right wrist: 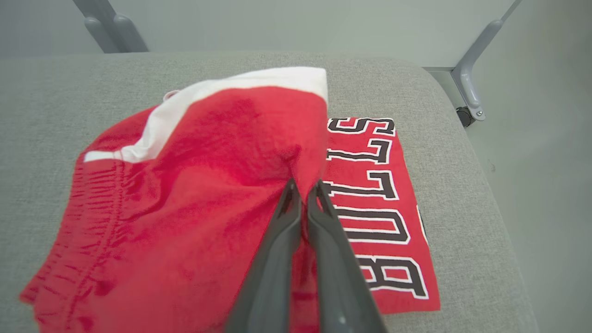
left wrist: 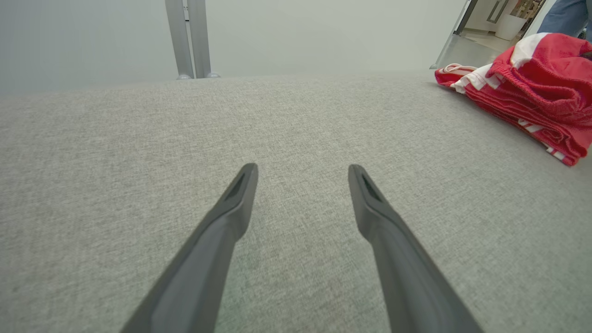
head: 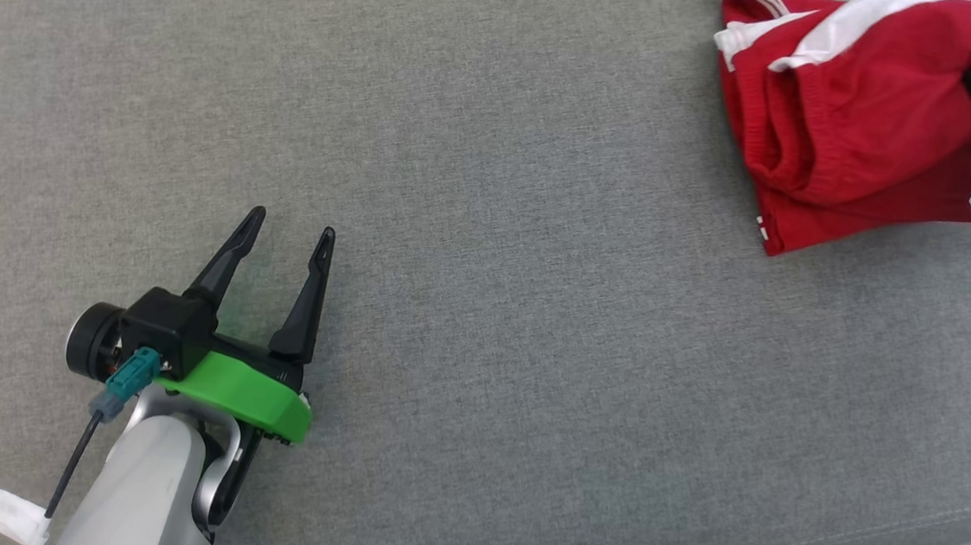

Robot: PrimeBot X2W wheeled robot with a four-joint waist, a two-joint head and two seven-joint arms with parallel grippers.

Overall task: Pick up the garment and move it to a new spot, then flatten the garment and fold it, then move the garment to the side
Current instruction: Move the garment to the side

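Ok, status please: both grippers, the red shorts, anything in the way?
Left gripper open, over bare grey cushion. Right gripper shut on red shorts, upper layer pinched. Person's leg beyond the cushion, not in path.

Light is bright, soft and even; in the head view the left gripper [head: 294, 221] at 8 o'clock casts only a faint shadow on the cushion [head: 534, 311]. The wrist views bow the cushion's far edge, and in the right one the garment [right wrist: 138, 259] blurs toward 7 o'clock.
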